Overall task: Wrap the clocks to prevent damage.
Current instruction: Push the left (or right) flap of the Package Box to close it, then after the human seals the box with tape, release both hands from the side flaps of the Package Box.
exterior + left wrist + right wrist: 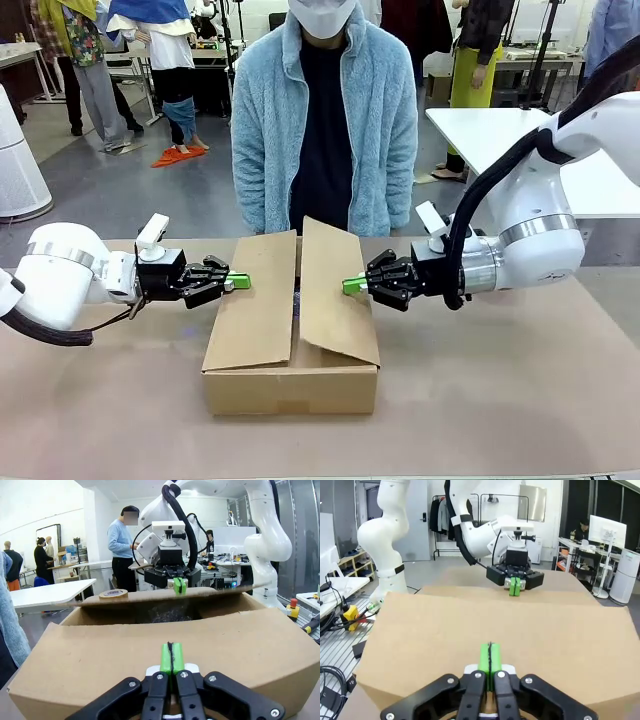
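Note:
A brown cardboard box (290, 375) stands in the middle of the table with its two top flaps half raised. My left gripper (240, 281) is shut, its green pads touching the outer face of the left flap (253, 300). My right gripper (351, 285) is shut too, tips against the right flap (335, 295). In the left wrist view my shut fingertips (171, 658) meet the flap (165, 650), with dark filling (172, 614) visible inside the box. In the right wrist view my pads (490, 657) press the other flap (495, 630). The clocks are hidden.
A person in a light blue fleece (325, 120) stands at the far side of the table, right behind the box. The brown tabletop (500, 400) spreads around the box. A white table (500, 135) stands at the back right.

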Motion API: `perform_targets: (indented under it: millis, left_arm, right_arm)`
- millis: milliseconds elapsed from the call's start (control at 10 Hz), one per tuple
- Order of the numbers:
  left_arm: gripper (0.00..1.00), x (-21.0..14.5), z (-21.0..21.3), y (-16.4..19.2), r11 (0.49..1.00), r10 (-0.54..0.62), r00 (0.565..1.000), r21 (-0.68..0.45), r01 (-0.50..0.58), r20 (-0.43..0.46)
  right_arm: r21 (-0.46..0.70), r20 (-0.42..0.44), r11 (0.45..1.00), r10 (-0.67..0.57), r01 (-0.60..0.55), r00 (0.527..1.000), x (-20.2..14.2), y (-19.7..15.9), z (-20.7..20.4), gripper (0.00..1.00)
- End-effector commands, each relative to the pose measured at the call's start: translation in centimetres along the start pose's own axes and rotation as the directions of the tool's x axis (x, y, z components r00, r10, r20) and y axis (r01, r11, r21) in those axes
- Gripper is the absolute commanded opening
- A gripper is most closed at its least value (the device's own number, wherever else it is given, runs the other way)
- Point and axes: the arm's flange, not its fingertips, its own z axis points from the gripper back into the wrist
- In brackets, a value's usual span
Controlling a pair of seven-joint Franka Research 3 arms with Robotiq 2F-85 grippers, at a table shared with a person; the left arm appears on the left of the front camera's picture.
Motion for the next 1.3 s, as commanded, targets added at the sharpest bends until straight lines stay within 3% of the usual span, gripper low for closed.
perform_targets:
  millis: [0,1200]
  left_arm:
    - [0.00,-0.12,-0.09,-0.05,1.000,-0.003,1.000,0.002,0.003,-0.004]
    - [0.00,-0.12,-0.09,-0.05,1.000,-0.003,1.000,0.002,0.003,-0.004]
  right_arm:
    - [-0.015,-0.026,1.000,-0.019,0.019,0.999,-1.62,-0.90,-1.09,0.01]
    - [0.011,-0.003,0.999,-0.031,0.031,1.000,-1.64,-0.44,-0.54,0.01]
